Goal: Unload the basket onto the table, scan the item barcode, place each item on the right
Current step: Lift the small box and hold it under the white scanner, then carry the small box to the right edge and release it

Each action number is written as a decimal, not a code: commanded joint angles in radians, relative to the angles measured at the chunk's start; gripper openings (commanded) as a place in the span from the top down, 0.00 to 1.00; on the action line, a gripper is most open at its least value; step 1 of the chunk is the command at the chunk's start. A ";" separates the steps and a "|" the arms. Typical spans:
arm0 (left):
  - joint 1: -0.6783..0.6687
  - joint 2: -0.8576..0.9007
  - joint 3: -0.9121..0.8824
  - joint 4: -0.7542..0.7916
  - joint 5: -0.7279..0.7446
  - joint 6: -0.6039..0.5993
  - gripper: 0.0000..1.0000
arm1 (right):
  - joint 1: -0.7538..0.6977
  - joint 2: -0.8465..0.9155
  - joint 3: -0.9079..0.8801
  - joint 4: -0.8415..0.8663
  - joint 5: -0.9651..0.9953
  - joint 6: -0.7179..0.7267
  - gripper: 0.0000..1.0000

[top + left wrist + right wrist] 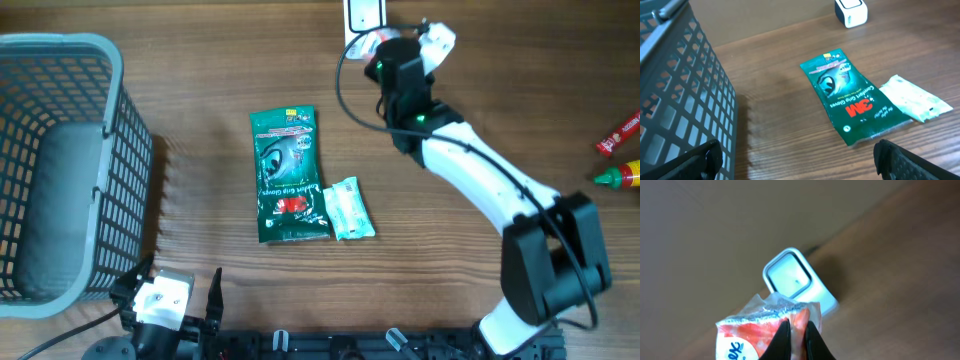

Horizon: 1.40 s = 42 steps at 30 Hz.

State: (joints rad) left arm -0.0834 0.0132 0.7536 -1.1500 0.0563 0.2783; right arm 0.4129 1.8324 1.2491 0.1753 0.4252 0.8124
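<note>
The wooden desk [200, 60] carries a grey mesh basket [130, 170] at its left edge; near the middle a green glove pack [289, 175] lies flat, with a smaller pale wrapper [349, 208] touching its lower right corner; at the far edge stands a white scanner [790, 277] with a dark-rimmed window; the packet [760, 325] is held up just beside that scanner; it is a crinkled plastic pouch, orange-red and white, with a clear sealed edge; the right fingers [812, 340] are closed, pinching its edge; the left fingers [905, 160] stand wide apart, holding nothing, raised beside the basket.
</note>
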 commanded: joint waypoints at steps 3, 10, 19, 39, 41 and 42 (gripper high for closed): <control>-0.005 -0.009 -0.002 0.004 -0.002 0.005 0.00 | -0.064 0.210 0.008 0.387 -0.214 -0.195 0.96; -0.005 -0.008 -0.002 0.004 -0.002 0.005 0.00 | -0.079 0.420 0.186 0.517 -0.202 -0.376 0.96; -0.005 -0.009 -0.002 0.004 -0.002 0.005 0.00 | -0.119 0.694 0.541 0.517 -0.179 -0.441 0.96; -0.005 -0.008 -0.002 0.004 -0.002 0.005 0.00 | -0.295 0.266 0.570 -0.015 0.015 -0.459 0.96; -0.005 -0.009 -0.002 0.004 -0.002 0.005 0.00 | -0.396 0.233 0.570 -0.174 0.021 -0.381 0.96; -0.005 -0.009 -0.002 0.004 -0.002 0.005 0.00 | -0.457 0.232 0.570 -0.251 0.021 -0.346 0.96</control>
State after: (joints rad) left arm -0.0834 0.0128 0.7521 -1.1511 0.0528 0.2783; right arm 0.0967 2.0750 1.8194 0.0441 0.3840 0.3763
